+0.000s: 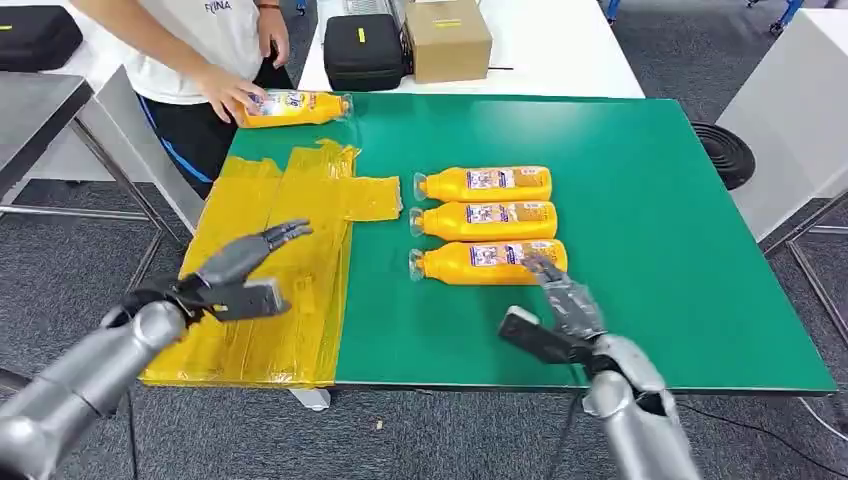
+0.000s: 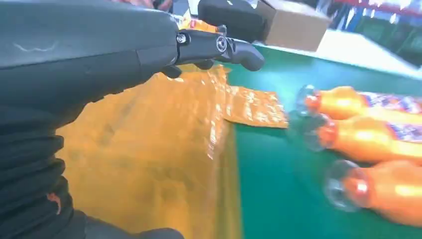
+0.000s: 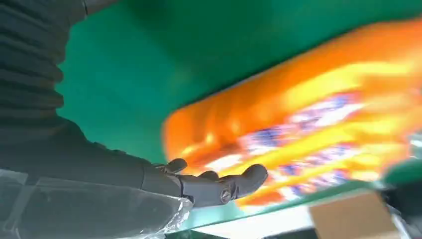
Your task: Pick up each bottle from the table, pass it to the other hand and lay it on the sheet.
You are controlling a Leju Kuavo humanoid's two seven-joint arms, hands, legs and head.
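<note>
The green tabletop (image 1: 640, 220) takes up most of the scene, with a white table behind it at the far side. On the left part of the tabletop lies the yellow sheet (image 1: 270, 300), wrinkled, reaching from the near edge back toward the middle. A person (image 1: 200, 40) in a white shirt stands at the far left corner, one hand (image 1: 228, 95) resting on a bottle (image 1: 300, 106) that lies on its side at the far edge of the green surface. A black case (image 1: 362, 50) and a cardboard box (image 1: 447, 38) sit side by side on the white table. Three orange bottles lie in a row near the middle of the tabletop, just right of the sheet, caps pointing left: the far bottle (image 1: 485, 184), the middle bottle (image 1: 485, 220) and the near bottle (image 1: 490, 262). The left robot hand (image 1: 245, 270) hovers over the sheet, fingers spread apart and holding nothing. The right robot hand (image 1: 560, 310) is held open at the near bottle, its fingertips (image 1: 540, 266) at the bottle's right end; whether they touch it cannot be told.
</note>
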